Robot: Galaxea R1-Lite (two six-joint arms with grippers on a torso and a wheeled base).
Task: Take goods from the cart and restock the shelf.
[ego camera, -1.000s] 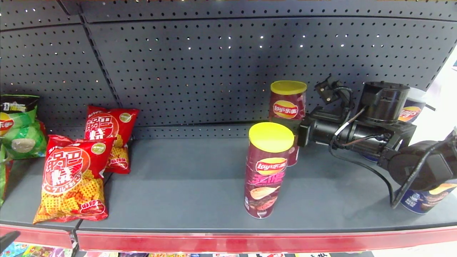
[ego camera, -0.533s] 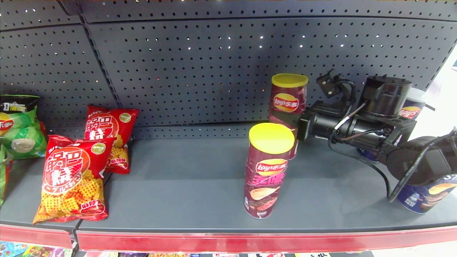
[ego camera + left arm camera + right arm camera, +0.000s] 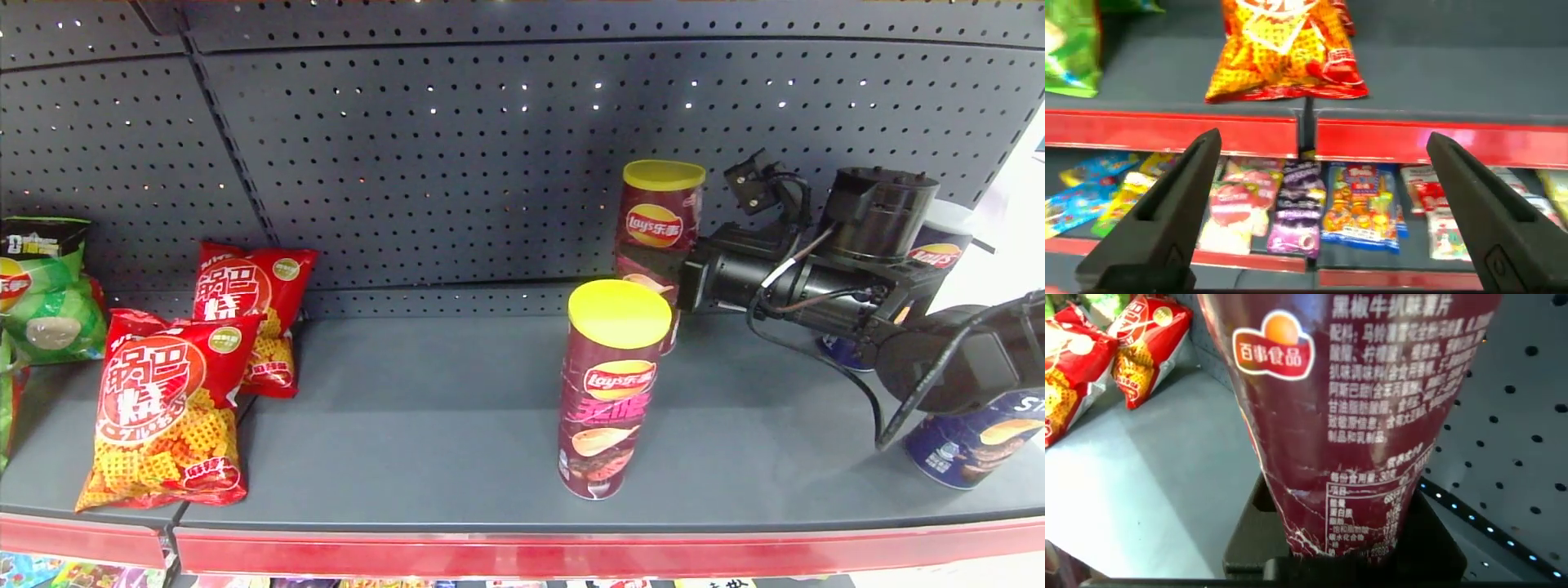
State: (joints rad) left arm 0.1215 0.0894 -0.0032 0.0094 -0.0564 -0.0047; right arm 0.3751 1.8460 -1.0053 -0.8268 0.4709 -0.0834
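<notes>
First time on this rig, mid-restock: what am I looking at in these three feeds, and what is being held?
This is a two-armed robot at a store shelf. Head camera: red snack bags and a green bag at left, one dark red can standing mid-shelf, blue can at right. The right pincer is shut on a second dark red can, upright near the back panel; the right wrist camera sees it close up. The left wrist camera shows the left pincer open and empty.

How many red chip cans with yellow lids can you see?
2. The front can stands upright in the middle of the shelf. The rear can is behind it, near the back wall, held in the right gripper. More could hide behind the right arm.
</notes>
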